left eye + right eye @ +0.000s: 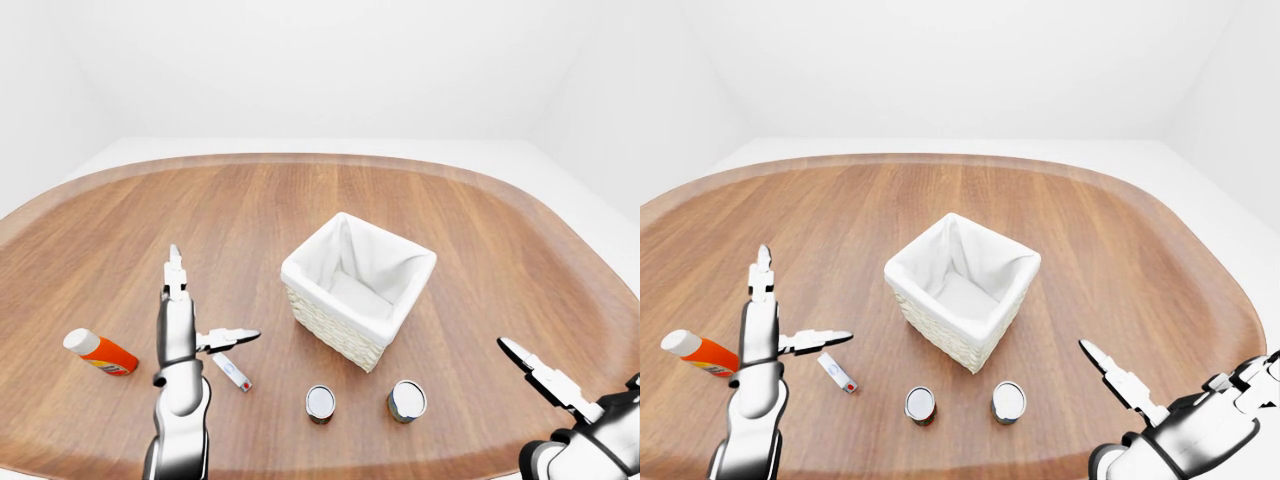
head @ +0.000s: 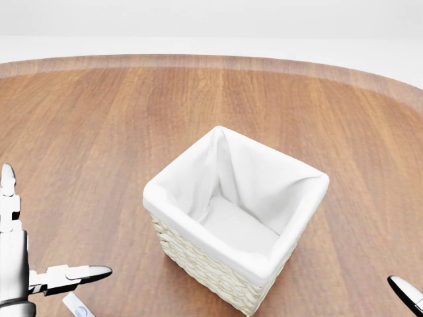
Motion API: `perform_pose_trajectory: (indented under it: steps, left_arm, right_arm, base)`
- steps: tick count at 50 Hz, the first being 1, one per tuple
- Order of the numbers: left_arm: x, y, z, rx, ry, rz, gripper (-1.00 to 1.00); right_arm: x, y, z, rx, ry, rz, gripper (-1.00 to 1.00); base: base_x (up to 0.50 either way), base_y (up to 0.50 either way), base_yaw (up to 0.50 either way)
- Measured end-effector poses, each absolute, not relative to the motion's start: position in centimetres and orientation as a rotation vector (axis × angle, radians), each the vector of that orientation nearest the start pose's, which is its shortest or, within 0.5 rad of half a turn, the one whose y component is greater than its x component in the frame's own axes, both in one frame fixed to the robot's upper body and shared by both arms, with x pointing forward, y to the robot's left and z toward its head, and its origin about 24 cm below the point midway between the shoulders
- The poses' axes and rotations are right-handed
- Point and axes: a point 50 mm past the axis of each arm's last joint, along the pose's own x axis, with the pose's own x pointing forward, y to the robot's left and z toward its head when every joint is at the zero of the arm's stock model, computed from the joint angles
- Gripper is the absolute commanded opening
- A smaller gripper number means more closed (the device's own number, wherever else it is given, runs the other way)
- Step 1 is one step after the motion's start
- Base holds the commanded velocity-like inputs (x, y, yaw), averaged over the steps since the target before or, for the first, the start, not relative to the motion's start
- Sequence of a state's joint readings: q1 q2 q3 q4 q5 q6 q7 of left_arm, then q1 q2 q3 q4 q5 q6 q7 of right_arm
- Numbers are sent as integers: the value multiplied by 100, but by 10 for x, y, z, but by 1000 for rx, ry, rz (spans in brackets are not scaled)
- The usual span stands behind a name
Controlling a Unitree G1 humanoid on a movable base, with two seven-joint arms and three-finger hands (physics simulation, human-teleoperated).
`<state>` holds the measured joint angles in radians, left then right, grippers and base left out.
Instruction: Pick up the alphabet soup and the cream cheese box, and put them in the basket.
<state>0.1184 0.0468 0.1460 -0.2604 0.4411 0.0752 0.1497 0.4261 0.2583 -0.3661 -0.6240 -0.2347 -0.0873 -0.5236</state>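
Observation:
The white-lined wicker basket [image 1: 360, 292] stands mid-table. Below it in the left-eye view stand two small cans [image 1: 320, 402] [image 1: 407, 400]; their labels are hidden, so I cannot tell which is the alphabet soup. A small flat white box [image 1: 232, 372], apparently the cream cheese box, lies left of the cans. My left hand [image 1: 207, 303] hovers just above and left of that box, open, fingers upright and thumb pointing right, holding nothing. My right hand [image 1: 541, 374] is at the lower right, open and empty, well clear of the cans.
An orange bottle with a white cap [image 1: 100, 352] lies on the table left of my left hand. The round wooden table's edge [image 1: 330, 468] runs just below the cans. White walls surround the table.

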Motion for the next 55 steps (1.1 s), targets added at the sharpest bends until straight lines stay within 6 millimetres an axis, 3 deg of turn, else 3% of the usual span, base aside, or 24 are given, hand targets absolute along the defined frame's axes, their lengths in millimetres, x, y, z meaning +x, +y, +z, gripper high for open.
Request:
perform_pose_trajectory:
  steps: [21,41,55]
  left_arm:
    - [213,194,113,950,-241,443,100]
    - [199,177,139,1223,-285,329,100]
    - [183,167,169,1368,-295,256,100]
  right_arm:
    - [120,-242,102,-194,-254,-1082,100]
    - [121,-241,101,-196,-251,-1078,100]
    - [120,-241,101,-197,-251,-1079,100]
  base:
    - [0,0,0]
    - [0,0,0]
    - [0,0,0]
